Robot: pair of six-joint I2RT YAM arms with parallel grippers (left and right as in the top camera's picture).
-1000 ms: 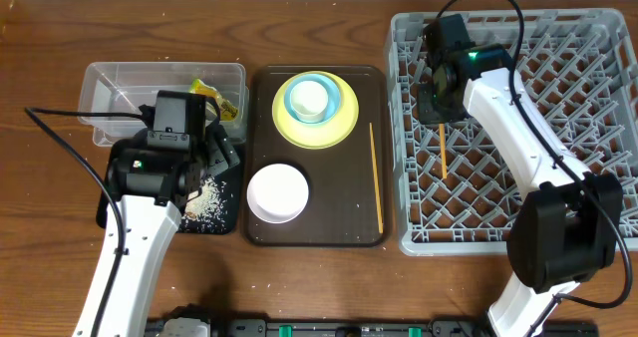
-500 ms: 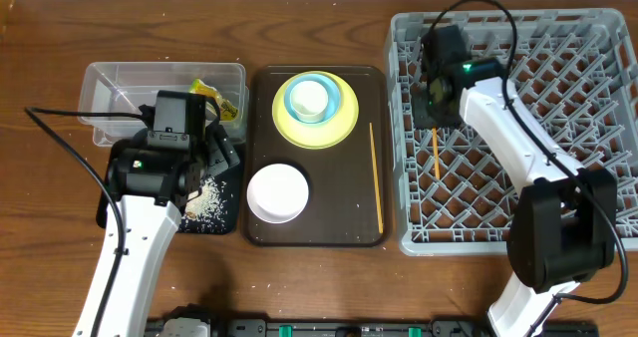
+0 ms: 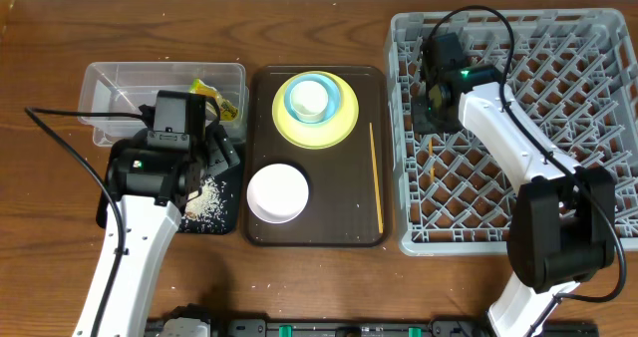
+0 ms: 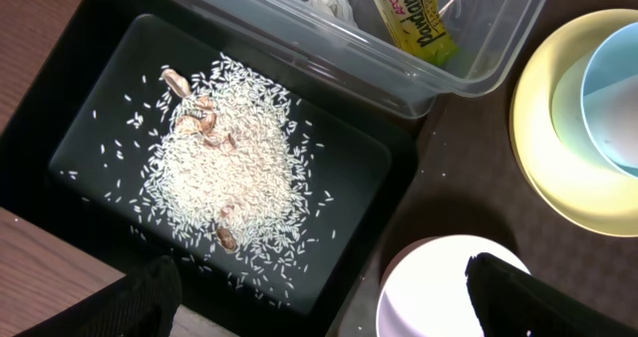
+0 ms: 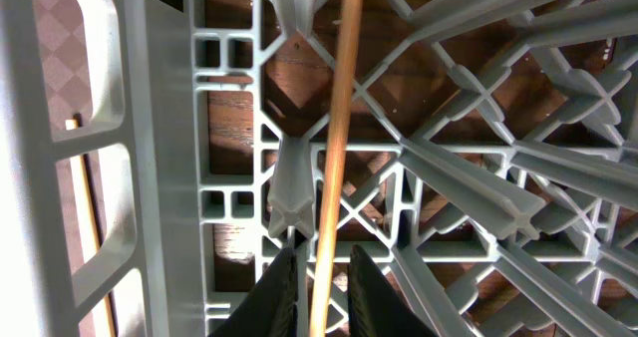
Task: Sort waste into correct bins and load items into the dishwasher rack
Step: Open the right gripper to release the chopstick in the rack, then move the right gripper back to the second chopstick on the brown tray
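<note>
Thin wooden chopstick [image 5: 339, 108] sits between my right gripper [image 5: 321, 297] fingertips and runs to 12 o'clock over the grey lattice rack [image 5: 159, 128]; the fingers are slightly apart, with a slim gap on each side. My right arm reaches into the rack's 10 o'clock corner. My left gripper [image 4: 344, 295] is spread wide above loose rice [image 4: 229, 168] in the glossy black tray [image 4: 60, 128].

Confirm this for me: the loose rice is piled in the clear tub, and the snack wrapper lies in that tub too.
Not quite. The rice is piled in the black tray next to the clear tub, not in the tub, as the left wrist view shows. The snack wrapper does lie in the clear tub.
</note>
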